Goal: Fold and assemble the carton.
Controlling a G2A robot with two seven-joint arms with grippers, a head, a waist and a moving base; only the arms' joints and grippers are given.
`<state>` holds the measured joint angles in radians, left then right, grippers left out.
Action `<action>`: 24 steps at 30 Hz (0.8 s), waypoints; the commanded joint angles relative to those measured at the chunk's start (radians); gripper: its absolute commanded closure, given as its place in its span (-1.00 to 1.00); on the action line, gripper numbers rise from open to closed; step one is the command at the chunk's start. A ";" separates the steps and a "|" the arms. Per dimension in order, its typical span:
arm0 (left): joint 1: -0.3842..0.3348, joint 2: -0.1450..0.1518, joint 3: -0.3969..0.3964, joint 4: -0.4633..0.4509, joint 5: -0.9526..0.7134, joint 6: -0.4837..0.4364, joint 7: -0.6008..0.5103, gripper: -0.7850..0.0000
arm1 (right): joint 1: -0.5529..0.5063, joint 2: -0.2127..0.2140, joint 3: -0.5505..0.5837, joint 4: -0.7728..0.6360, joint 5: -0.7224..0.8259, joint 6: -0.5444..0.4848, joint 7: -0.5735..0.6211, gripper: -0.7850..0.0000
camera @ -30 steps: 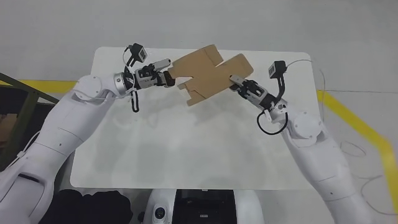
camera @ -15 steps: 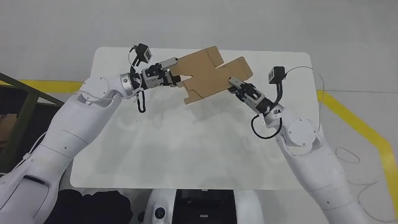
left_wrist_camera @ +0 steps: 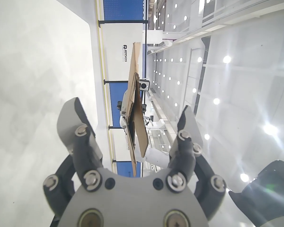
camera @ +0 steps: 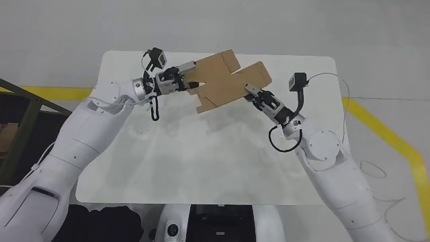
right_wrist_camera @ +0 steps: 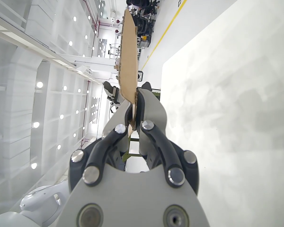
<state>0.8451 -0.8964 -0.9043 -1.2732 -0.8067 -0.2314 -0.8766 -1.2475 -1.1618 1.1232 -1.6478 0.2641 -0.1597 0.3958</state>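
Left wrist view catches the carton [left_wrist_camera: 136, 109] edge-on.

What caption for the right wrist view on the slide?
Right gripper shut on the edge of the flat carton, over the table.

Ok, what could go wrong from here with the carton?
The carton hangs above the table, held only by the right gripper at one edge, so it could pivot or slip. The left gripper is open around the opposite edge, where two layers splay apart; closing might catch only one.
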 commanded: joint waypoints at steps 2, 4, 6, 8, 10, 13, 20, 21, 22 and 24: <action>0.000 -0.005 -0.006 0.001 0.013 -0.001 0.003 0.29 | -0.001 -0.002 0.001 -0.003 -0.005 0.000 0.000 1.00; 0.002 -0.008 -0.009 0.001 0.022 -0.001 0.007 0.34 | -0.002 -0.003 0.001 -0.004 -0.006 0.000 0.001 1.00; 0.003 -0.011 -0.014 0.001 0.030 0.001 0.011 0.37 | -0.002 -0.005 0.000 -0.004 -0.006 0.000 0.003 1.00; 0.006 -0.014 -0.019 -0.001 0.038 -0.001 0.013 0.45 | -0.001 -0.006 0.000 -0.004 -0.007 0.000 0.006 1.00; 0.008 -0.016 -0.024 -0.001 0.045 0.001 0.017 0.47 | -0.001 -0.007 0.000 -0.004 -0.008 0.002 0.007 1.00; 0.011 -0.020 -0.032 -0.003 0.051 0.002 0.018 0.58 | -0.001 -0.009 0.001 -0.004 -0.010 0.003 0.008 1.00; 0.020 -0.027 -0.053 -0.007 0.062 0.009 0.014 1.00 | 0.001 -0.013 0.006 -0.002 -0.002 0.003 0.022 -1.00; 0.021 -0.028 -0.056 -0.008 0.063 0.009 0.013 1.00 | 0.002 -0.013 0.009 -0.001 -0.002 0.003 0.026 -1.00; 0.023 -0.029 -0.059 -0.007 0.063 0.010 0.011 1.00 | 0.002 -0.013 0.012 0.000 0.002 0.002 0.032 -1.00; 0.024 -0.031 -0.065 -0.005 0.065 0.012 0.007 1.00 | 0.006 -0.012 0.021 0.007 0.021 -0.008 0.066 -1.00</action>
<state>0.8686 -0.9266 -0.9663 -1.2799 -0.7427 -0.2206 -0.8674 -1.2439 -1.1746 1.1391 -1.6453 0.2731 -0.1622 0.4407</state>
